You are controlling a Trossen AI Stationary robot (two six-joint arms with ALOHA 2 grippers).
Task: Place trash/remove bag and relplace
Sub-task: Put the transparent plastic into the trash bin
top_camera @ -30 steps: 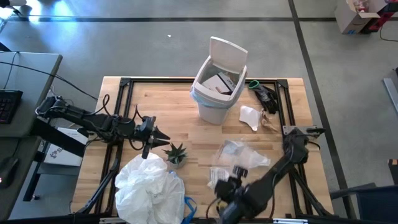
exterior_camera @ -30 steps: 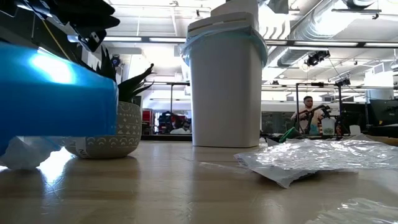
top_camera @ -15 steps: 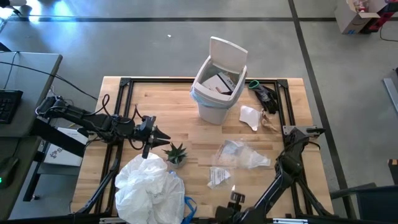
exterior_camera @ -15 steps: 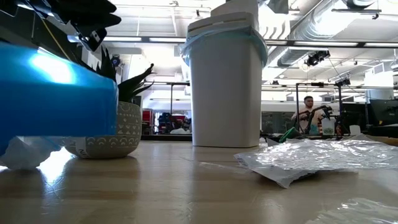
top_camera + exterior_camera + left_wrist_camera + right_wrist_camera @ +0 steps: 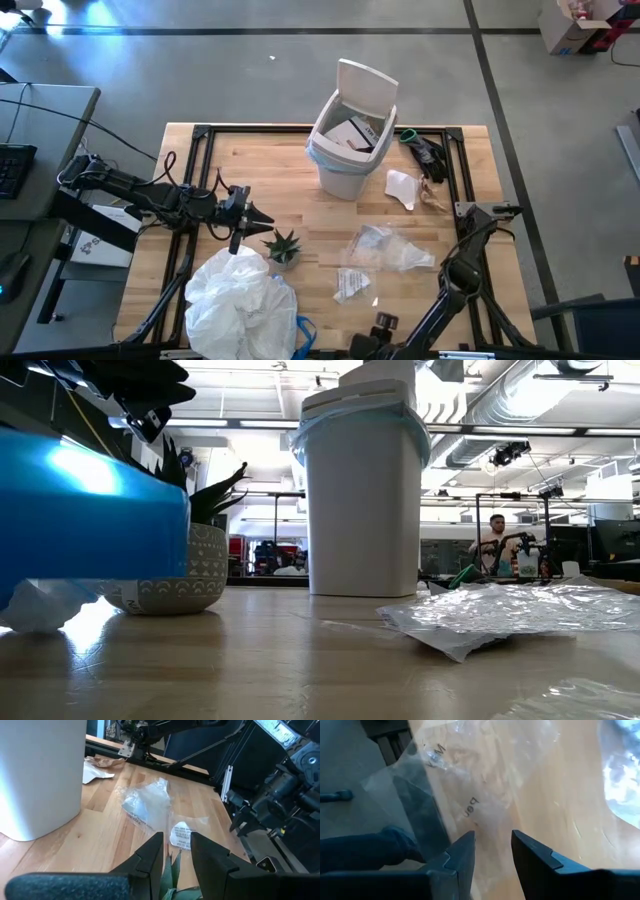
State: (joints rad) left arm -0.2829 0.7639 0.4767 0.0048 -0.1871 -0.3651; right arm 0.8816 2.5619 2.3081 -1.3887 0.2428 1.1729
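The white swing-lid bin (image 5: 347, 140) (image 5: 362, 490) stands at the table's far middle. The light-blue bag (image 5: 318, 152) lines it, folded over its rim, with paper inside. Trash lies on the wood: a white scrap (image 5: 402, 188), a brown piece (image 5: 436, 198), a large clear wrapper (image 5: 386, 248) (image 5: 147, 802) and a small printed one (image 5: 352, 283) (image 5: 181, 831). My left gripper (image 5: 258, 214) (image 5: 176, 842) hovers open at the table's left, just above the potted plant (image 5: 282, 245). My right gripper (image 5: 364, 342) (image 5: 492, 842) is open at the near edge, over a clear wrapper (image 5: 470, 785) lying at that edge.
A big crumpled whitish plastic heap (image 5: 238, 300) fills the near-left corner, with a blue object (image 5: 303, 332) (image 5: 90, 510) beside it. Dark and green items (image 5: 422, 150) lie at the far right. The black frame (image 5: 200, 135) borders the table. A person (image 5: 495, 540) stands far behind.
My right arm has drawn back toward the table's near edge, away from the small printed wrapper, which now lies fully uncovered where it was. My left arm has stayed still.
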